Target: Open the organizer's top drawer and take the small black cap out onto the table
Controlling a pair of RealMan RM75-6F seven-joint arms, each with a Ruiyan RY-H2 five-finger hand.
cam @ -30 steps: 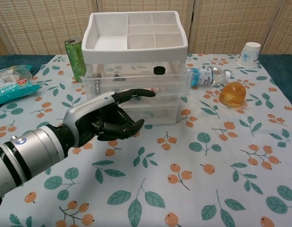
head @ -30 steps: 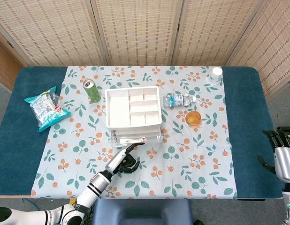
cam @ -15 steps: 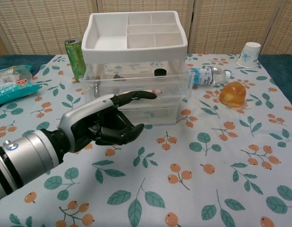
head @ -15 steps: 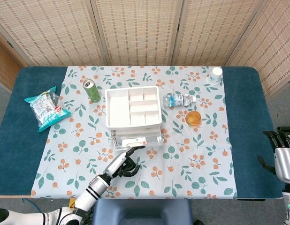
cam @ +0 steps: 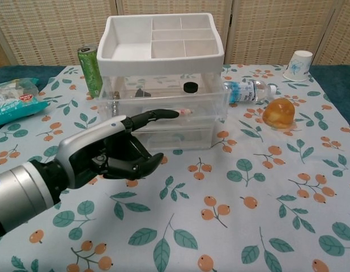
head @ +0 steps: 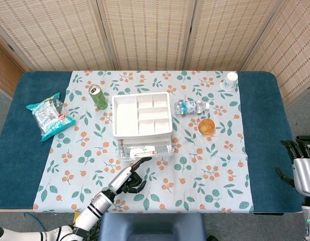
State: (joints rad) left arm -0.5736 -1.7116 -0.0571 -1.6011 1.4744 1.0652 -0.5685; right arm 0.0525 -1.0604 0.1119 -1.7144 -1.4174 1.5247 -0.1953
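Inside the pulled-out top drawer of the clear plastic organizer (cam: 163, 107) with its white divided tray on top, the small round black cap (cam: 190, 87) lies flat towards the right. Just near of the drawer front, the left hand (cam: 107, 156) holds nothing, one finger stretched at the drawer, the others curled in. The right hand (head: 301, 168) hangs at the table's right edge, fingers apart.

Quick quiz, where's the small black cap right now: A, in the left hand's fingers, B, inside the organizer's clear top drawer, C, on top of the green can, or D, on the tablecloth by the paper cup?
B: the small black cap shows through the clear top drawer, untouched by the left hand.
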